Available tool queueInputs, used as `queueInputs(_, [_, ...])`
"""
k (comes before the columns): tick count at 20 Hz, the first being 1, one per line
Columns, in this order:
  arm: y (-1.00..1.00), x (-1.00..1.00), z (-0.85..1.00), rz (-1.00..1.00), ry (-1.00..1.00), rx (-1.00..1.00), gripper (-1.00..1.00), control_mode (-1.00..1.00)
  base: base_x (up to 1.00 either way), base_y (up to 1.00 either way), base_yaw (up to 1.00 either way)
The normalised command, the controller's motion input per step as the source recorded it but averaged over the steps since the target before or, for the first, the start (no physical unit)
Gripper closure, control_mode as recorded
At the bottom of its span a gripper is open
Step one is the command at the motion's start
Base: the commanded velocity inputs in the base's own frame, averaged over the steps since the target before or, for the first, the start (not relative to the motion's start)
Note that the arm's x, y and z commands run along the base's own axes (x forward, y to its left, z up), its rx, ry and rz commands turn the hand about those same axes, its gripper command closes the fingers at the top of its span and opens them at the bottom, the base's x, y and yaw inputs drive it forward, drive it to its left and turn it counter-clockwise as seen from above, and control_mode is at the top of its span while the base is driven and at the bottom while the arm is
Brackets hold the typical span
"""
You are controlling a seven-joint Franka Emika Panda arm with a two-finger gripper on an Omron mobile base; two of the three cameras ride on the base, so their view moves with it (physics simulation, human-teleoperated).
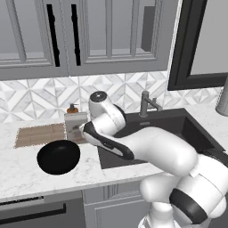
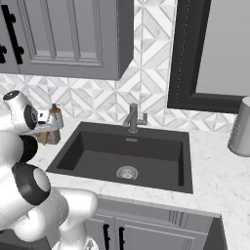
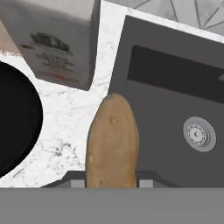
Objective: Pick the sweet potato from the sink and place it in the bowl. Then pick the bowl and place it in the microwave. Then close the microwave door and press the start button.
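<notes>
In the left base view the white arm bends from 5 o'clock toward the middle, its wrist over the table edge between the black bowl point(image 1: 58, 156) at 8 o'clock and the dark sink point(image 1: 178, 122) at 3 o'clock. A tan woven mat point(image 1: 39, 135) lies just behind the bowl, and a soap dispenser point(image 1: 74, 122) stands beside the wrist. The faucet point(image 1: 147, 103) rises behind the basin.

In the right base view the sink point(image 2: 97, 158) fills the middle, its silver drain point(image 2: 127, 172) near 6 o'clock of the basin floor. The arm stands at 9 o'clock, and a grey canister point(image 2: 241, 128) sits on the table at 3 o'clock.

In the hand view the sweet potato point(image 3: 112, 144) rises from 6 o'clock, pinched between the fingers point(image 3: 111, 183), whose tips flank its lower end. It hangs over the marble table strip, with the bowl point(image 3: 17, 118) at 9 o'clock and the sink point(image 3: 175, 109) with its drain point(image 3: 199, 133) at 3 o'clock. A white carton point(image 3: 57, 39) stands at 11 o'clock.
</notes>
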Motion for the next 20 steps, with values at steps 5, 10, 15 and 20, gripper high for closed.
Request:
queueInputs(5, [0.99, 0.0, 0.0, 0.08, 0.04, -0.01, 1.0, -1.0, 0.0, 0.0, 0.0])
queueInputs(10, [0.94, 0.0, -0.08, 0.01, 0.03, -0.09, 1.0, -1.0, 0.0, 0.0, 0.0])
queueInputs(15, [0.62, 0.0, -0.29, 0.0, 0.05, -0.12, 1.0, -1.0, 0.0, 0.0, 0.0])
queueInputs(20, [0.24, 0.03, -0.4, 0.0, 0.12, -0.1, 1.0, -1.0, 0.0, 0.0, 0.0])
